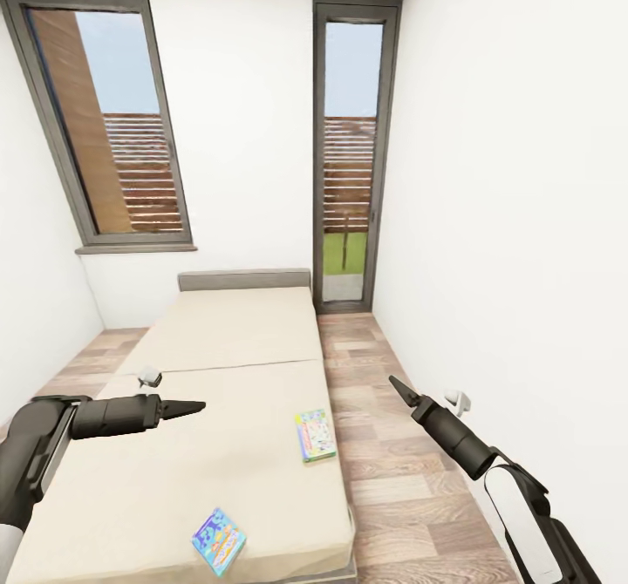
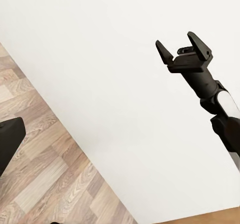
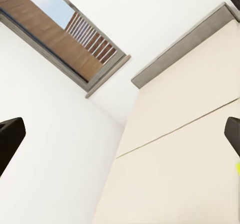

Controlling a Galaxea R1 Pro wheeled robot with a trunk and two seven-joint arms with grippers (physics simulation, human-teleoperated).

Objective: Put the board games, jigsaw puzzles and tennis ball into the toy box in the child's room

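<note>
1. We face a low, wide bed with a beige mattress and a grey headboard (image 1: 227,366), standing lengthwise in a narrow white room with a wood-plank floor (image 1: 392,444).
2. Two of the flat board-game boxes lie on the mattress. The pale box with green edges (image 1: 315,435) sits close to the bed's right edge, about level with our arms. The blue box with orange print (image 1: 218,541) lies nearer to us, by the foot of the bed, well apart from the first.
3. Our left pincer (image 1: 194,407) hangs over the mattress, pointing toward the right side, holding nothing. In the head view its fingers look close together, but we cannot tell for sure whether it is spread or pressed together.
4. Our right pincer (image 1: 397,386) hovers above the floor beside the bed, near the white wall (image 1: 515,218). The left wrist view shows this pincer (image 2: 182,46) with its jaws spread and nothing between them.
5. Behind the headboard are a grey-framed window (image 1: 105,122) and a tall, narrow glazed door (image 1: 349,157).
</note>
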